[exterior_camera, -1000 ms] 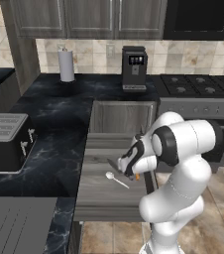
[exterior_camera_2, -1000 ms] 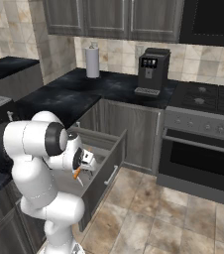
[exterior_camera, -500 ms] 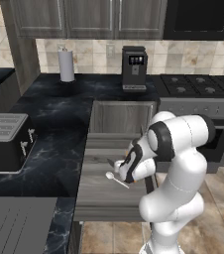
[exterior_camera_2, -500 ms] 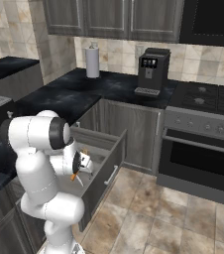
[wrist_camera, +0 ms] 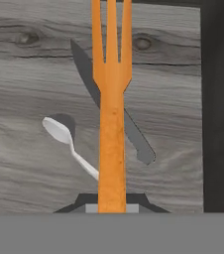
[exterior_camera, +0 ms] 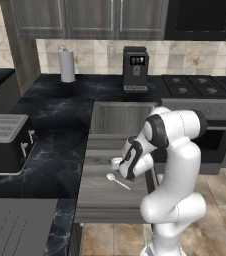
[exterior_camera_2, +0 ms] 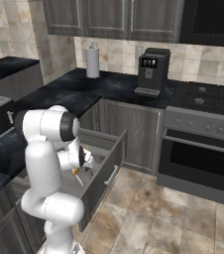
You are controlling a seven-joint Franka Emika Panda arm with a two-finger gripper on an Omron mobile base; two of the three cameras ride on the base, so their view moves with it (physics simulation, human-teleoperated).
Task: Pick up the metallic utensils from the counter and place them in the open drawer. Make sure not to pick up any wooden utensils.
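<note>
My gripper (wrist_camera: 112,208) is shut on the handle of the bright orange fork (wrist_camera: 112,114), whose tines point away from the hand. It hangs over the open drawer (exterior_camera: 100,200), above the flat grey floor (wrist_camera: 34,74). The silver spoon (wrist_camera: 64,136) lies on that floor, just left of the fork; it is also visible as the spoon (exterior_camera: 117,180) beside my gripper (exterior_camera: 122,171). From the right, the gripper (exterior_camera_2: 79,168) sits inside the drawer (exterior_camera_2: 104,171) with the orange fork (exterior_camera_2: 76,171) peeking out. The black counter (exterior_camera: 60,115) runs behind. The wooden utensils are out of view.
A toaster (exterior_camera: 5,142) stands on the counter at left. A paper towel roll (exterior_camera: 66,65) and a coffee machine (exterior_camera: 135,67) stand at the back. The stove (exterior_camera: 200,87) and oven (exterior_camera_2: 198,154) are to the right of the drawer.
The hand with the orange fork has edged slightly leftward over the drawer. The grip is unchanged and the spoon has not moved.
</note>
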